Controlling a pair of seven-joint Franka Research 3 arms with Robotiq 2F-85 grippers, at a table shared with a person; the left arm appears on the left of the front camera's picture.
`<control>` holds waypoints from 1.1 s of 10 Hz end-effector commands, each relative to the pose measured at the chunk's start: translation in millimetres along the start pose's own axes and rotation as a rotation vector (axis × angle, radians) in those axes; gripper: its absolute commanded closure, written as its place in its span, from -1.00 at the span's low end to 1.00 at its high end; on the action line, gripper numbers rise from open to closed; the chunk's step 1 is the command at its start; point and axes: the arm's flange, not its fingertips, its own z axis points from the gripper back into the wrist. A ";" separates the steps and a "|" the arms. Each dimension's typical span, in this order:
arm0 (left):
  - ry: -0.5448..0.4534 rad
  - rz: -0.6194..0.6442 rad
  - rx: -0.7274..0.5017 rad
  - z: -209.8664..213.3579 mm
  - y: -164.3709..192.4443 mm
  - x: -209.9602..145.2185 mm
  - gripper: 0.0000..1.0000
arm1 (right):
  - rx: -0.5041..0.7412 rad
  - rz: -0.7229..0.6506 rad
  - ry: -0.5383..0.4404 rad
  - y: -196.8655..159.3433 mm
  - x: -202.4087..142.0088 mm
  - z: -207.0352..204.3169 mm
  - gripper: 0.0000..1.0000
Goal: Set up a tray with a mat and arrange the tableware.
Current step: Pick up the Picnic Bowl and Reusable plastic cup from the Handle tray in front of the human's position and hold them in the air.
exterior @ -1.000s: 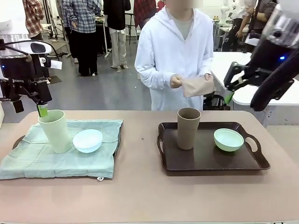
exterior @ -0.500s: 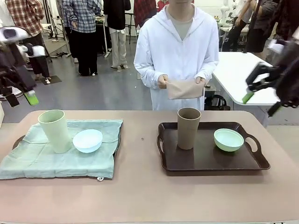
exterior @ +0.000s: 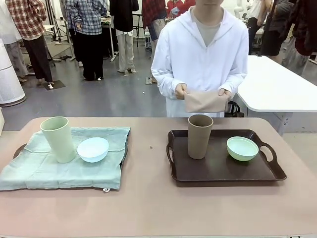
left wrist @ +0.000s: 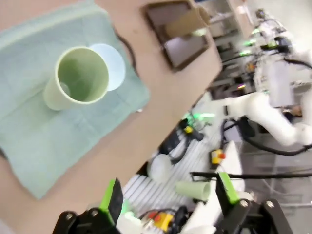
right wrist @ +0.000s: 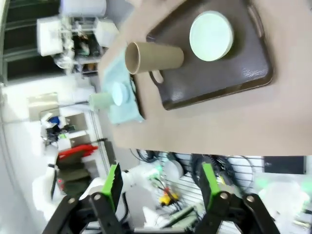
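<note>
**Left tray.** The left tray (exterior: 20, 149) lies near the left edge of the tabletop (exterior: 148, 208). A green mat (exterior: 49, 171) of soft, creased woven fabric covers it and overhangs its rim. The pale green cup (exterior: 58, 139), a tall, handleless, tapered cup with a matte finish, stands upright toward the mat's far left corner. The light blue bowl (exterior: 93, 149), shallow and smooth, sits just beside it. This set appears complete.

**Right tray.** The right tray (exterior: 223, 171) is dark, rigid and rectangular, with raised edges and cut-out handles. Its floor is bare. The brown cup (exterior: 199, 136) stands upright near its far left corner, and the mint green bowl (exterior: 242, 148) rests toward its right edge.

**Person.** At the far edge of the tabletop, both hands (exterior: 181, 90) grip a folded tan cloth (exterior: 204, 100) by its upper corners. It is probably the mat for the right tray, in which case the cup and bowl would have to be lifted first.

**Grippers.** The left gripper (left wrist: 170, 195) and the right gripper (right wrist: 161, 185) are raised above the tabletop. On both, the jaws are spread and nothing lies between the pads.
</note>
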 end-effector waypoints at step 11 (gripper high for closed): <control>-0.023 0.150 -0.395 37.9 42.3 -81.4 -1.00 | 0.209 -0.132 0.173 -111.0 22.9 109.3 -0.65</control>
